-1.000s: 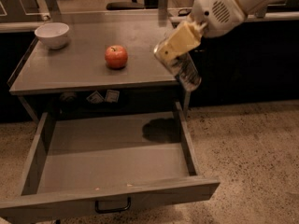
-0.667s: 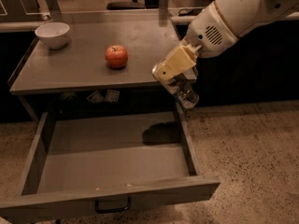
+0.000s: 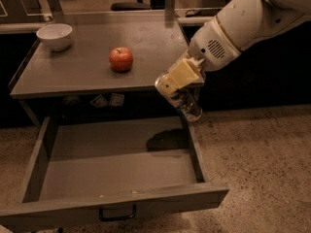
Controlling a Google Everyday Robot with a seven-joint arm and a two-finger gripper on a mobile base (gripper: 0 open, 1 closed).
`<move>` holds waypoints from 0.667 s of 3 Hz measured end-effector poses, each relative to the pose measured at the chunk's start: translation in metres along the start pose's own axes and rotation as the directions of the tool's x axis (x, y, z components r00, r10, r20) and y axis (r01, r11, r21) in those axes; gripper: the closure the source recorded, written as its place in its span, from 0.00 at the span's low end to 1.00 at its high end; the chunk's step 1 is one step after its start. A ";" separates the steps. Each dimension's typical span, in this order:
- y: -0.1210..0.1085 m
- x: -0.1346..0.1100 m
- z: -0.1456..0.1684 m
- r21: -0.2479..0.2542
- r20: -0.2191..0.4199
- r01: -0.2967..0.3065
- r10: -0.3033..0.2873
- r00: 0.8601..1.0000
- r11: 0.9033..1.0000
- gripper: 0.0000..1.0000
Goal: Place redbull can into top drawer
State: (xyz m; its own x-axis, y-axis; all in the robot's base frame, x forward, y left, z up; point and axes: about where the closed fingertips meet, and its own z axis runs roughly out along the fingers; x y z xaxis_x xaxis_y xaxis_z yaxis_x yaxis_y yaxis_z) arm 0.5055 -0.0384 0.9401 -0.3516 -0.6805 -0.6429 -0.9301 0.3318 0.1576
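My gripper (image 3: 179, 92) hangs over the right rear part of the open top drawer (image 3: 116, 169). It is shut on the redbull can (image 3: 188, 106), a slim silvery can that sticks out below the cream-coloured fingers (image 3: 176, 76), tilted down to the right. The can is above the drawer's right wall, not touching the drawer floor. Its shadow lies on the drawer floor at the back right. The drawer is pulled fully out, with a flat grey front panel and a small black handle (image 3: 117, 214).
A red apple (image 3: 121, 59) sits mid-table on the grey tabletop (image 3: 87, 72). A white bowl (image 3: 54, 36) stands at the table's back left. My white arm (image 3: 248, 23) reaches in from the upper right. Speckled floor surrounds the drawer.
My gripper with the can has moved down and slightly left, closer to the drawer's right rear corner. The apple, bowl and drawer have not moved.
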 end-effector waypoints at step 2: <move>0.005 0.059 0.125 -0.192 -0.059 -0.100 0.090 0.994 0.976 1.00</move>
State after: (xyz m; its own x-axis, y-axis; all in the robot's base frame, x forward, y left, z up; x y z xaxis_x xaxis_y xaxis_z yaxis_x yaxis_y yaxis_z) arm 0.4932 0.0042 0.8091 -0.4398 -0.6854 -0.5804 -0.8933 0.2669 0.3617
